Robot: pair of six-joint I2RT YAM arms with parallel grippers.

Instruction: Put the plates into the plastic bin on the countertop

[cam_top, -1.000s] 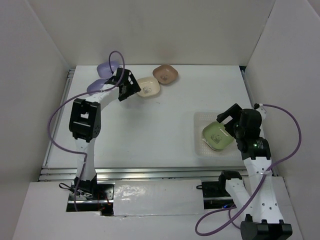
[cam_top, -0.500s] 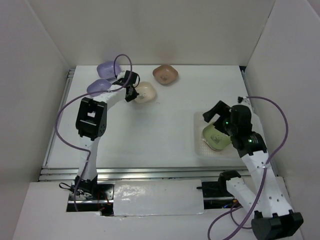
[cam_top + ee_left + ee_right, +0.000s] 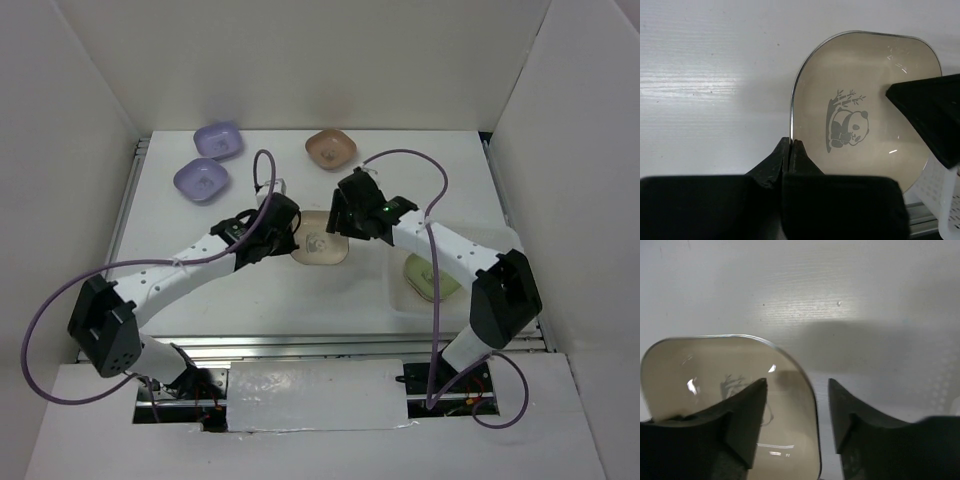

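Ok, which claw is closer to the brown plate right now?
Right. The right claw straddles the cream plate's right rim, just short of the brown plate; the left claw pinches the cream plate's left rim, farther off.

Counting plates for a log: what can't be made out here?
Top view: the right arm covers part of the green plate and plastic bin.
Right wrist view: a pincer finger half hides the print on the cream plate.
Left wrist view: the frame edge cuts off the bin.

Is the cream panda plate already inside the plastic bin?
No, the cream plate is outside the plastic bin, to its left, with its rim pinched by the left tool.
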